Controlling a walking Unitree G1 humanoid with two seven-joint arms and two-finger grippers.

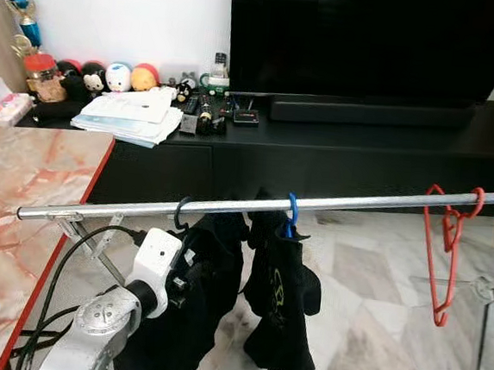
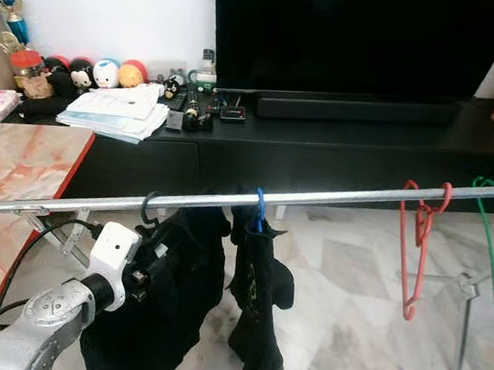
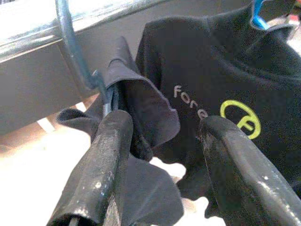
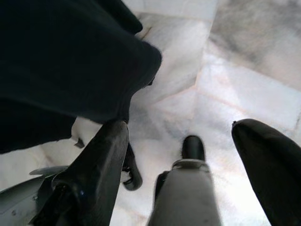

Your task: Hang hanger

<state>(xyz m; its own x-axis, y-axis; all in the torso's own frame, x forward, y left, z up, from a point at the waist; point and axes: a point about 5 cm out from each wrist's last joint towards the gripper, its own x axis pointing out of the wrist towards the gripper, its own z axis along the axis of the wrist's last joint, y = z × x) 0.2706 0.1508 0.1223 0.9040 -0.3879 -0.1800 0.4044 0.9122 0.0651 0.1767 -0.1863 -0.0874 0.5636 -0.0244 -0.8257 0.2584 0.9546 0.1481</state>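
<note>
In the eye views the dark hanger hook [image 1: 180, 213] is seen caught over the long silver steel rail [image 1: 358, 202], its black garment [image 1: 193, 301] draped just ahead of the left gripper [image 1: 189, 277], while in the left wrist view the spread fingers [image 3: 101, 160] are seen flanking the cloth, and in the right wrist view the right gripper [image 4: 181, 165] is shown spread wide above the pale marble floor [image 4: 244, 61].

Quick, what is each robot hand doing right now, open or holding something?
Left hand: open, at the black garment on the dark hanger hooked over the silver metal rail.
Right hand: open, holding nothing, above the marble floor.
</note>
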